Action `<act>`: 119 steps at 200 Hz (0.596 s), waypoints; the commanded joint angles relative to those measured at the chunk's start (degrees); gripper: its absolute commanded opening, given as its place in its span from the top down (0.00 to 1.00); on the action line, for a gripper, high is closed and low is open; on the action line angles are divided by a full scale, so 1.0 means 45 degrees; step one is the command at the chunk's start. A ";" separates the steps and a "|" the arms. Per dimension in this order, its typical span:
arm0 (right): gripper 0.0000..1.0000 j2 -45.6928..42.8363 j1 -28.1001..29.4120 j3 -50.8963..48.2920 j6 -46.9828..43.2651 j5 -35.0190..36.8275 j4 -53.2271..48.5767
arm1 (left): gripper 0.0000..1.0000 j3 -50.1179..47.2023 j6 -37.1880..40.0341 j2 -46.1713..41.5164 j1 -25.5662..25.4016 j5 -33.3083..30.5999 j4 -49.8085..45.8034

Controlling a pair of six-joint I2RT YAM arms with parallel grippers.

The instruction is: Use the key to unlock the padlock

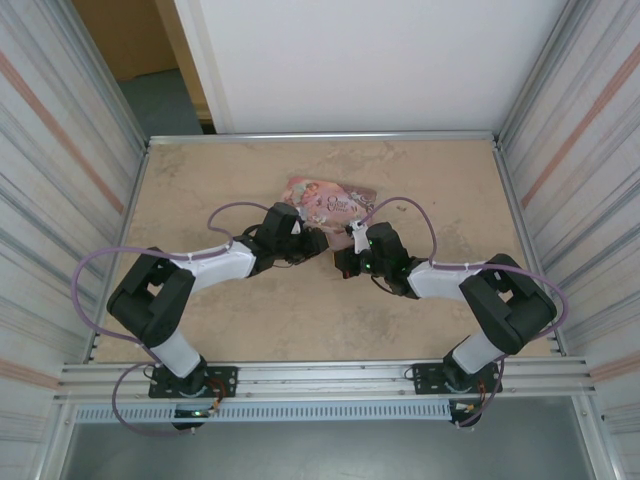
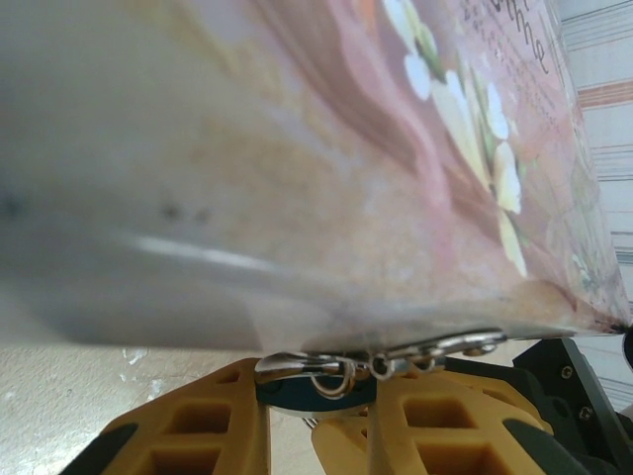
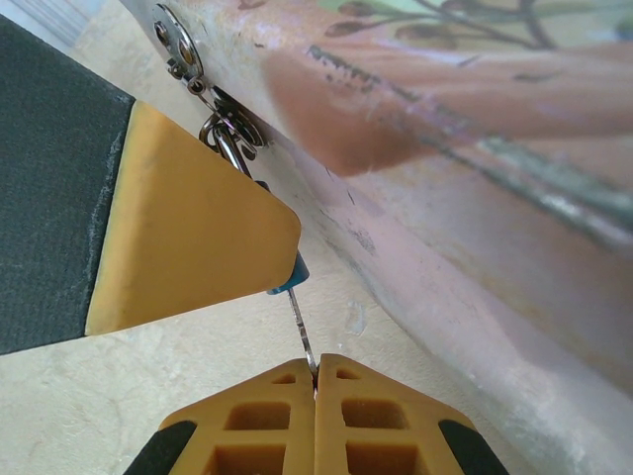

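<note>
The padlock (image 3: 296, 271) hangs at the hasp on the pink tin's (image 1: 330, 200) near wall, with just a blue corner peeking past a yellow pad (image 3: 188, 228). The left gripper (image 2: 316, 398) pinches its body. From it the key (image 3: 303, 332) runs as a thin shaft straight back to the right gripper (image 3: 316, 368), fingers pressed together on its end, so the right arm looks best placed to twist. The left wrist view gives the shackle (image 2: 341, 374) at the hasp, and the right wrist view gives the key's line. Whether it's fully seated, can't tell.
</note>
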 commanded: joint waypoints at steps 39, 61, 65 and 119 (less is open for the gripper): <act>1.00 -0.0727 0.0383 0.0557 -0.1115 -0.0659 0.1886 | 0.95 0.0015 -0.0585 -0.0200 -0.0619 0.1540 0.0605; 1.00 -0.0679 0.0457 0.0547 -0.1157 -0.0567 0.1870 | 0.95 0.0064 -0.0604 -0.0160 -0.0611 0.1513 0.0542; 1.00 -0.0657 0.0471 0.0536 -0.1147 -0.0539 0.1886 | 0.95 0.0065 -0.0623 -0.0143 -0.0623 0.1515 0.0541; 1.00 -0.0556 0.0530 0.1039 -0.0789 -0.0641 0.2462 | 0.95 0.0165 -0.0594 0.0015 -0.0652 0.1587 0.0502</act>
